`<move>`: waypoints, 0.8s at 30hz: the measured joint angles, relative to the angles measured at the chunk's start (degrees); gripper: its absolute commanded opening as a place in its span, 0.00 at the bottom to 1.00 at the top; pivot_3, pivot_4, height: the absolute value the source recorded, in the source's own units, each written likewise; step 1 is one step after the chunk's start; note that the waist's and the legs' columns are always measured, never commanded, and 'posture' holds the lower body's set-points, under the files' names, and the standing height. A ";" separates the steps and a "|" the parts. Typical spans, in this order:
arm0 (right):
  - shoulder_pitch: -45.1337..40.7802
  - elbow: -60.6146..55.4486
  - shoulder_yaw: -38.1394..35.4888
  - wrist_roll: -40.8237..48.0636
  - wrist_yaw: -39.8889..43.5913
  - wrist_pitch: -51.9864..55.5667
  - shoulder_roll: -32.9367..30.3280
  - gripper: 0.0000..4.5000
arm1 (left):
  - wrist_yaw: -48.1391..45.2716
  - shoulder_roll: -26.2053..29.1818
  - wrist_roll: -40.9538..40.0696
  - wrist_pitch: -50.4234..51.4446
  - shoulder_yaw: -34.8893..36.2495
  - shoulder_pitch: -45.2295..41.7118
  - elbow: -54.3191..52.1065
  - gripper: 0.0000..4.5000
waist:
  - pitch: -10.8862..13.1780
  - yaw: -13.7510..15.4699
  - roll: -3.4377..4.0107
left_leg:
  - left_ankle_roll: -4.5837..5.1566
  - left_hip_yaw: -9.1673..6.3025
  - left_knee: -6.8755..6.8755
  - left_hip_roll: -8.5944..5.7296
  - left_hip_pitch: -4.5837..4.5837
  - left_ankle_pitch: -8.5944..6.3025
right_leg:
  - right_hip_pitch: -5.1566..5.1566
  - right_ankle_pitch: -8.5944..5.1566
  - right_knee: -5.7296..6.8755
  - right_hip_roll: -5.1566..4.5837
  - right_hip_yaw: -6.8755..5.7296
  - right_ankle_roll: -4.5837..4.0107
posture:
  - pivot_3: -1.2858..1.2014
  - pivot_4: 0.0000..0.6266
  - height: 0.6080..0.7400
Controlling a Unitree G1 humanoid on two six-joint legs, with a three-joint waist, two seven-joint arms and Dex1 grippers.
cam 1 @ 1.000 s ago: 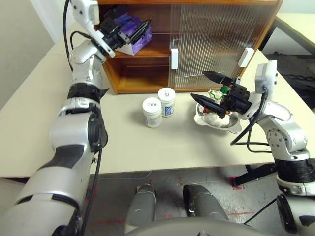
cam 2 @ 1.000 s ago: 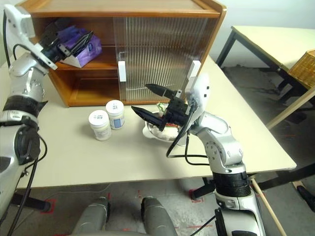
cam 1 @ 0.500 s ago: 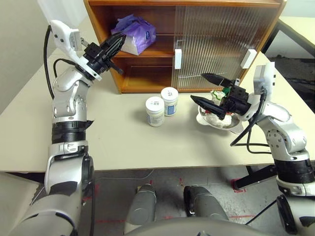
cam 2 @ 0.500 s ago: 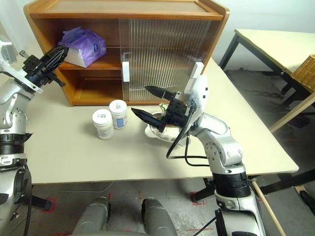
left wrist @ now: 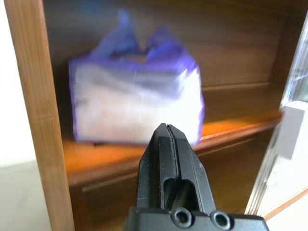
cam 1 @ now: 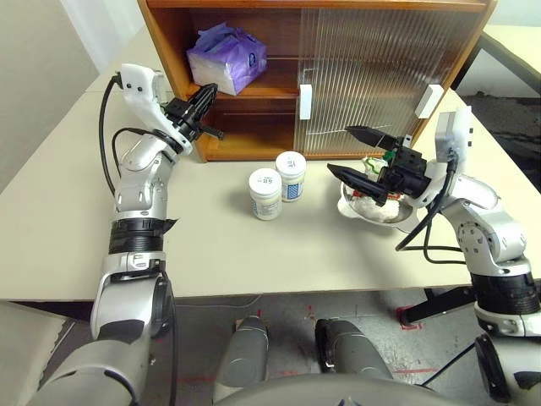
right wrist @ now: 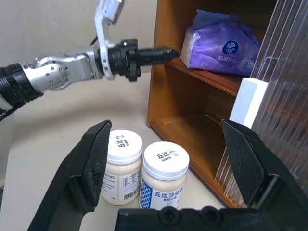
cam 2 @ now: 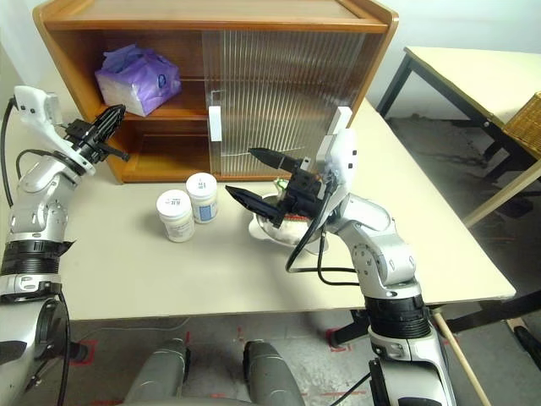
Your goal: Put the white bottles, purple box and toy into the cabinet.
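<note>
Currently you are looking at two white bottles [cam 1: 276,181], items still outstanding: both are standing upright on the table [cam 1: 220,245], touching or nearly so, just in front of the open left bay of the cabinet [cam 1: 254,101]. Each is squat with a vertical axis, so a grip across the lid or body is the likely approach. Purple box [cam 1: 226,57]: sitting on the upper shelf inside that bay, already stowed by the look of it. Toy [cam 1: 372,196]: lying in a shallow steel bowl [cam 1: 382,211] to the bottles' right, directly beneath the right gripper [cam 1: 362,152], which is hanging over it with its fingers spread wide and nothing between them. Left gripper [cam 1: 199,103]: hovering by the cabinet's left post, below the level of the purple box, fingers pressed together and carrying nothing. Key relation for you: the bottles are below and to the right of the left gripper and to the left of the right gripper; the right one appears nearer and is already opened, though it is also poised over the toy.
</note>
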 measured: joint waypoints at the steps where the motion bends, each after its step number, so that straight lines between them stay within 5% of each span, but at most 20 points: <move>1: 0.00 0.00 0.00 0.00 -0.02 0.00 0.00 1.00 | 0.20 -0.07 0.21 -0.38 -0.03 -0.51 0.90 0.01 | 0.01 0.00 -0.01 | 0.00 0.00 0.00 0.00 0.00 0.00 | 0.00 0.00 0.00 0.00 0.00 0.00 | 0.54 0.17 1.00; 24: 1.05 -1.44 -0.05 -0.01 -1.55 0.00 -0.10 1.00 | 0.67 -4.33 3.05 -13.70 -1.85 -11.89 22.05 0.01 | 0.02 -0.40 -0.05 | 0.07 0.03 0.04 -0.03 0.01 0.02 | 0.07 -0.02 -0.01 0.01 -0.02 0.04 | 0.53 0.15 1.00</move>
